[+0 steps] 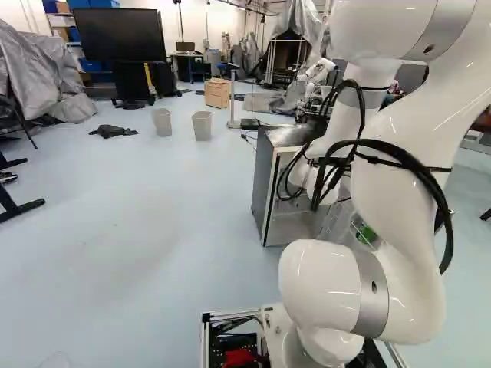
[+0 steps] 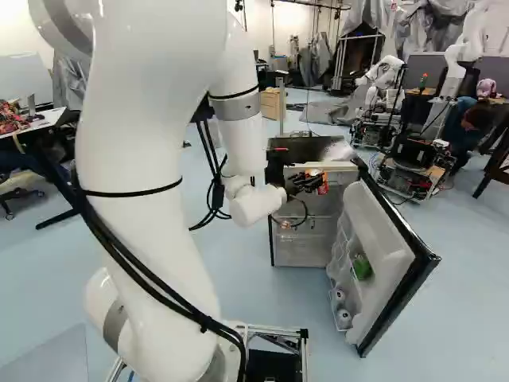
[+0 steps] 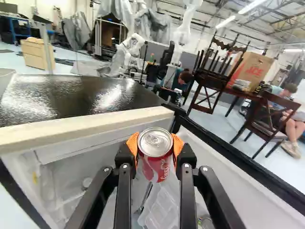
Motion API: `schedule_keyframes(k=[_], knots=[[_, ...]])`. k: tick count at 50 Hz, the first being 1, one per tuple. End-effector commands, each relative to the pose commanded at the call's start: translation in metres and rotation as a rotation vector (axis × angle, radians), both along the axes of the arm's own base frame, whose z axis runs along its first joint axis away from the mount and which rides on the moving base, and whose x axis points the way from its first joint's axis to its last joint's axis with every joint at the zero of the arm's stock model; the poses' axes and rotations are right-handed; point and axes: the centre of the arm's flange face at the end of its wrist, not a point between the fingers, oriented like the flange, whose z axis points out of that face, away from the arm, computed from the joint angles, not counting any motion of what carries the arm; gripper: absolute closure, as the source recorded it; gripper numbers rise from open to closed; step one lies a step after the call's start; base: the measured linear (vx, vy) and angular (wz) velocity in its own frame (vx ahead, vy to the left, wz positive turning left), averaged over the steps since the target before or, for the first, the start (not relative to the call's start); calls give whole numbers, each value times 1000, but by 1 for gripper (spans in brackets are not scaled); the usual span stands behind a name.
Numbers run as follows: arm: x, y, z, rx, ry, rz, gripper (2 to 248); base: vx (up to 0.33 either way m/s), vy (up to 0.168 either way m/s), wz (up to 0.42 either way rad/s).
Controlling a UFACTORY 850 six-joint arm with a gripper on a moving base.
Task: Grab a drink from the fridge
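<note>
the black gripper [image 2: 312,182] is holding a red soda can [image 3: 156,155] upright before the open fridge [image 2: 306,227].

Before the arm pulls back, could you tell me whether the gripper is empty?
No, a red can sits between its orange pads.

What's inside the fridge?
The fridge's open door holds a green item and, below it, two round-ended items. The red can is in the gripper. The arm hides part of the main space; more may be there.
</note>
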Motion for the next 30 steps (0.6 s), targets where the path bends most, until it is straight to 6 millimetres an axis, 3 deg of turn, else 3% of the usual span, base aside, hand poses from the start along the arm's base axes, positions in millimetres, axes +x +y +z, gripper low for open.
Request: schedule_keyframes(k=[12, 30], knots=[[-16, 12, 12, -17, 0, 111, 156, 0, 0, 0], [-15, 26, 18, -2, 85, 277, 156, 0, 0, 0]])
